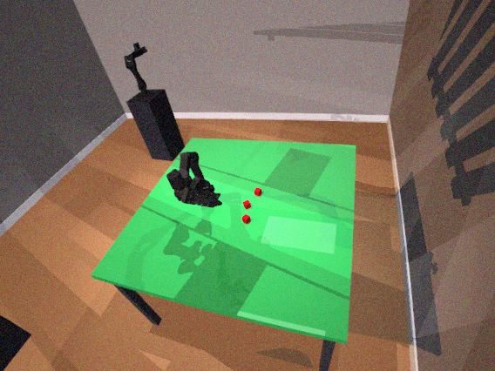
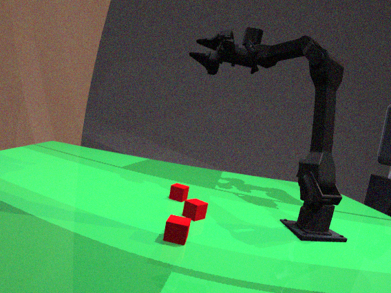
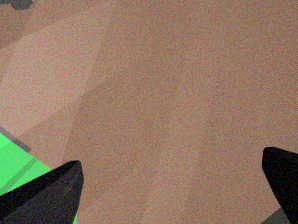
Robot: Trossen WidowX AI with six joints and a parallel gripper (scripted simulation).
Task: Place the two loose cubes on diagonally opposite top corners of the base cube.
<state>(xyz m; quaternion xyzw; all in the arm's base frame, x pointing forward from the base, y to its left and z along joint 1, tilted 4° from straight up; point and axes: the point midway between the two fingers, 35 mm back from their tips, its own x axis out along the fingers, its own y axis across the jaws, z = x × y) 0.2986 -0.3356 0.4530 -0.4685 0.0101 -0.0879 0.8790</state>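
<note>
Red cubes, three of them, sit on the green counter (image 2: 69, 179) in a short staggered row, none stacked. From the exterior view, the nearest cube (image 2: 177, 229) stands slightly apart from the middle cube (image 2: 195, 209), which sits just beside the far cube (image 2: 179, 192), their corners nearly meeting. Which one is the fixed base cannot be told. High above them, the black arm (image 2: 323, 113) rises from its base plate (image 2: 339, 238) and reaches out level, its gripper (image 2: 203, 51) spread wide with nothing between the fingers.
</note>
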